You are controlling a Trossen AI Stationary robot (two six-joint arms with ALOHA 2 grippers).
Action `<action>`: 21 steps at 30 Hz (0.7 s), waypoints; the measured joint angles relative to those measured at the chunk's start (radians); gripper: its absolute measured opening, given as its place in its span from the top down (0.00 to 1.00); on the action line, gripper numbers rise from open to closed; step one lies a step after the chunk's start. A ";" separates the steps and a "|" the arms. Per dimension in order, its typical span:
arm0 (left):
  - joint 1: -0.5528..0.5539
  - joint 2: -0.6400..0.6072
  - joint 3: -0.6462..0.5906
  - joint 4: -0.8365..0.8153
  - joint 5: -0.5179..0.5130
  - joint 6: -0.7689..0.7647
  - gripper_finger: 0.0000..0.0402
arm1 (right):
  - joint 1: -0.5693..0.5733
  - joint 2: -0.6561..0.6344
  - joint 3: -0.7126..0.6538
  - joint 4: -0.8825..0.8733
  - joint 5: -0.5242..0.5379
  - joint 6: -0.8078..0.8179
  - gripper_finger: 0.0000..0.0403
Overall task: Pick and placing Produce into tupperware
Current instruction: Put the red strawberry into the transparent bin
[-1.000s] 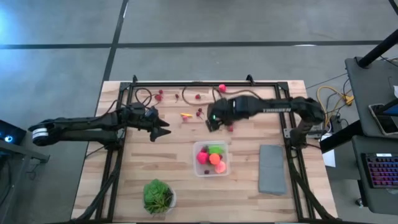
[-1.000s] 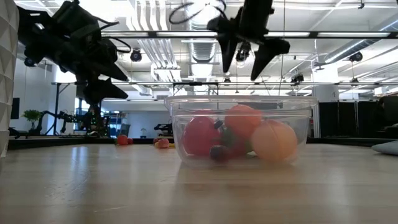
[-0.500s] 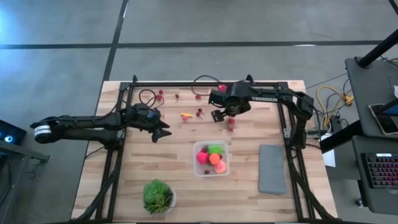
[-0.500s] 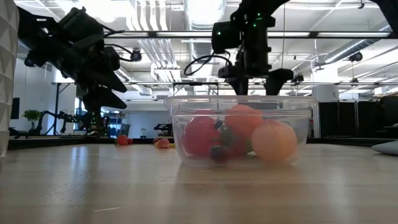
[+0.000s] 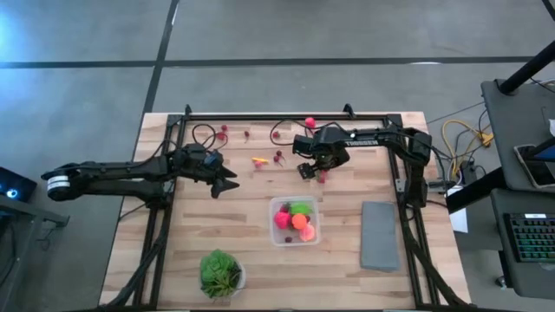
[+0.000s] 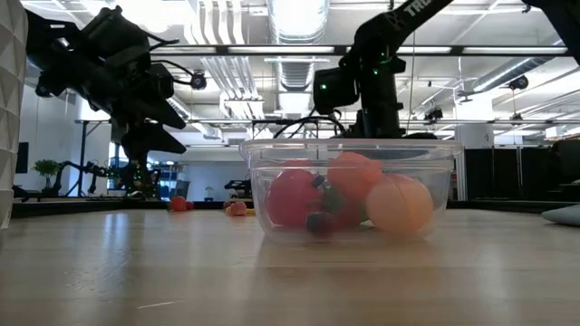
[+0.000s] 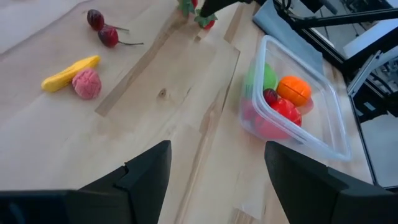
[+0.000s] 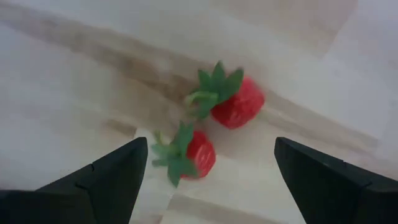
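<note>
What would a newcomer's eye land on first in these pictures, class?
Probably the clear tupperware near the table's middle, already holding bright red, orange and green produce. Next, the right end effector, open just above two strawberries beyond the container. The left end effector waits open, off to the container's left.

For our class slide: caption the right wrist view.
Open right pincer poised over two strawberries on the table.

You saw a pale, matt, grained wooden table [image 5: 217, 225] and a clear, glossy, rounded rectangular plastic tupperware [image 5: 295, 240].
</note>
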 joint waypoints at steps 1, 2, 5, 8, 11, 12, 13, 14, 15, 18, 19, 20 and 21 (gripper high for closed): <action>0.000 -0.002 0.000 0.000 0.000 0.000 0.39 | -0.005 0.000 -0.011 0.024 -0.001 -0.003 0.15; 0.000 -0.006 0.000 0.000 0.000 0.000 0.39 | -0.011 0.000 -0.022 0.046 -0.001 -0.004 0.15; 0.000 -0.015 0.000 0.001 0.000 0.000 0.39 | -0.028 0.000 -0.049 0.072 0.000 -0.005 0.15; 0.000 -0.018 0.000 0.001 0.000 0.000 0.39 | -0.042 0.000 -0.069 0.084 0.007 -0.005 0.15; 0.000 -0.018 0.000 0.000 0.000 -0.001 0.39 | -0.053 0.000 -0.084 0.097 0.025 -0.013 0.15; 0.000 -0.018 0.000 0.000 0.000 -0.001 0.39 | -0.056 0.000 -0.089 0.108 0.027 -0.015 0.15; 0.000 -0.017 0.000 0.000 0.000 -0.001 0.39 | -0.057 0.000 -0.093 0.119 0.027 -0.016 0.15; 0.000 -0.017 0.000 0.000 0.000 -0.004 0.39 | -0.058 0.000 -0.096 0.127 0.026 -0.016 0.16; 0.000 -0.017 0.000 0.000 0.000 -0.005 0.39 | -0.058 0.000 -0.098 0.135 0.027 -0.016 0.16; 0.000 -0.017 0.000 0.000 0.000 -0.005 0.39 | -0.061 -0.001 -0.105 0.151 0.026 -0.016 0.17; 0.000 -0.017 0.000 0.000 0.000 -0.005 0.39 | -0.061 -0.001 -0.109 0.154 0.026 -0.016 0.18; 0.000 -0.017 0.000 0.001 0.000 -0.005 0.39 | -0.061 -0.001 -0.113 0.160 0.026 -0.016 0.18; 0.000 -0.017 0.000 0.001 0.000 -0.006 0.39 | -0.061 -0.001 -0.117 0.166 0.027 -0.021 0.19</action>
